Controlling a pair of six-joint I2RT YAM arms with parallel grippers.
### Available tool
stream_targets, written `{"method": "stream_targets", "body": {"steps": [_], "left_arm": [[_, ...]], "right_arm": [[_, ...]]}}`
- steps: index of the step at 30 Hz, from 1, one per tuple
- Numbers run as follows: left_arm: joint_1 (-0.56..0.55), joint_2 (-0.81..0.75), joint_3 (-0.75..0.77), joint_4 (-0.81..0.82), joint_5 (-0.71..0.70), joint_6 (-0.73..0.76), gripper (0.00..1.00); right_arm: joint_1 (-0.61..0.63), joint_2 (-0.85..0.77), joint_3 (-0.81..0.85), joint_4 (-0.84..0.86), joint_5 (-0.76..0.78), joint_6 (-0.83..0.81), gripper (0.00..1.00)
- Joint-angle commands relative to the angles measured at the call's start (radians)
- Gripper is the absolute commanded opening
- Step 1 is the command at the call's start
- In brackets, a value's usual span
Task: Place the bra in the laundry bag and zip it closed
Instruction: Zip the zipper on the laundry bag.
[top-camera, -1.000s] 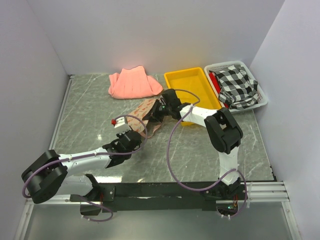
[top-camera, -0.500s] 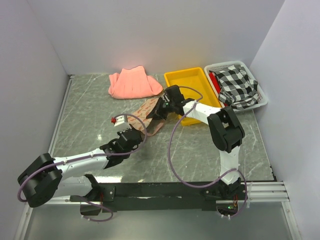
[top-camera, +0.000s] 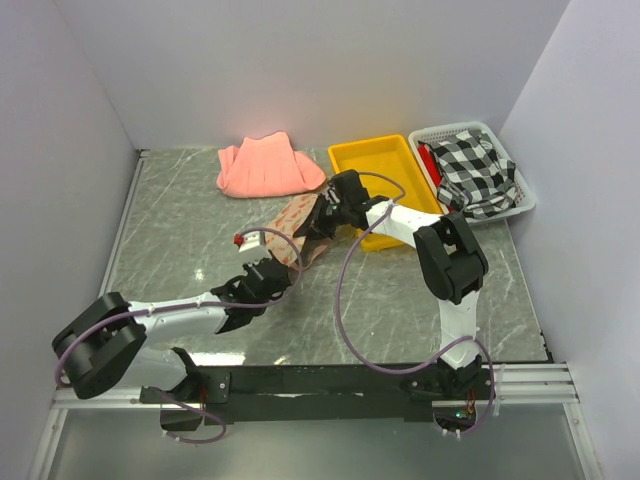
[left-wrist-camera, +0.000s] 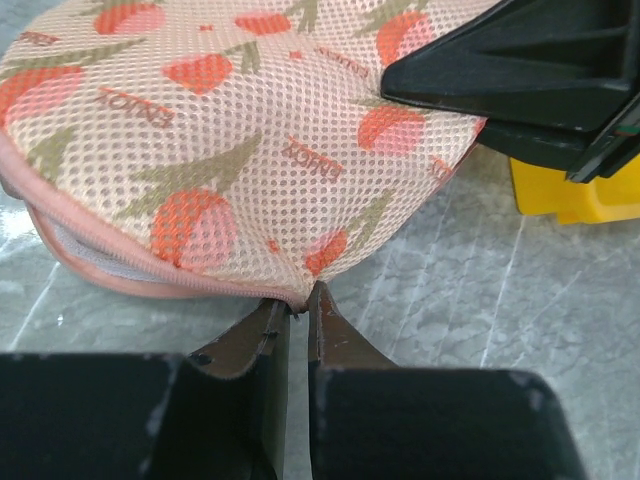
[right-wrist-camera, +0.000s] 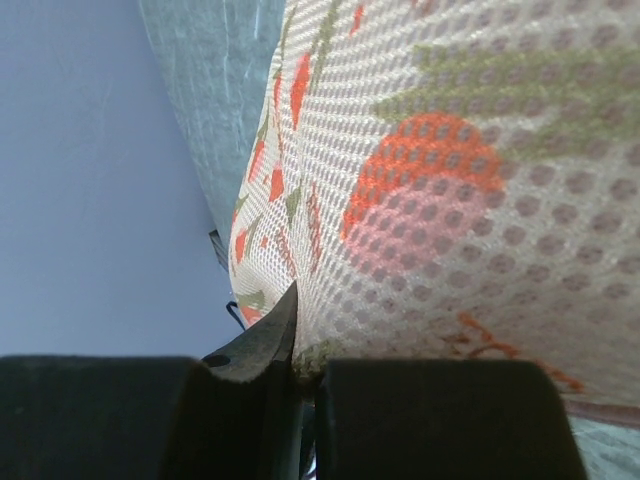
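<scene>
laundry bag (top-camera: 293, 215) | left gripper (left-wrist-camera: 298, 300): pinches bag's near zip edge, likely to draw zip | right gripper (right-wrist-camera: 300, 345): clamps bag's far end, probably anchoring it

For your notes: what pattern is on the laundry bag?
The laundry bag is beige mesh with orange-red prints and green stems; clearest in the left wrist view.

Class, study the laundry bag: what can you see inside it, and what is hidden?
Only a pale sliver of lining shows at the zip edge of the laundry bag. Its printed mesh covers the rest, so whether the bra is inside cannot be seen.
</scene>
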Motion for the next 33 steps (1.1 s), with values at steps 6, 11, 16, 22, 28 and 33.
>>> {"method": "stream_targets", "body": {"steps": [6, 11, 16, 22, 28, 33], "left_arm": [[0.002, 0.053, 0.071, 0.022, 0.03, 0.026, 0.2], [0.001, 0.048, 0.069, 0.015, 0.03, 0.026, 0.29], [0.001, 0.053, 0.066, 0.008, 0.039, 0.016, 0.28], [0.001, 0.071, 0.066, 0.01, 0.04, 0.006, 0.16], [0.001, 0.1, 0.103, -0.016, 0.019, 0.008, 0.09], [0.001, 0.087, 0.104, -0.036, 0.001, 0.002, 0.01]], "right_arm": [[-0.005, -0.016, -0.004, 0.087, -0.017, 0.016, 0.06], [-0.007, -0.013, -0.001, 0.084, -0.015, 0.016, 0.06], [-0.007, -0.007, 0.007, 0.084, -0.017, 0.018, 0.07], [-0.005, -0.007, 0.009, 0.084, -0.018, 0.02, 0.07], [-0.008, -0.013, 0.003, 0.089, -0.02, 0.02, 0.07], [-0.005, -0.019, -0.005, 0.09, -0.023, 0.016, 0.07]]}}
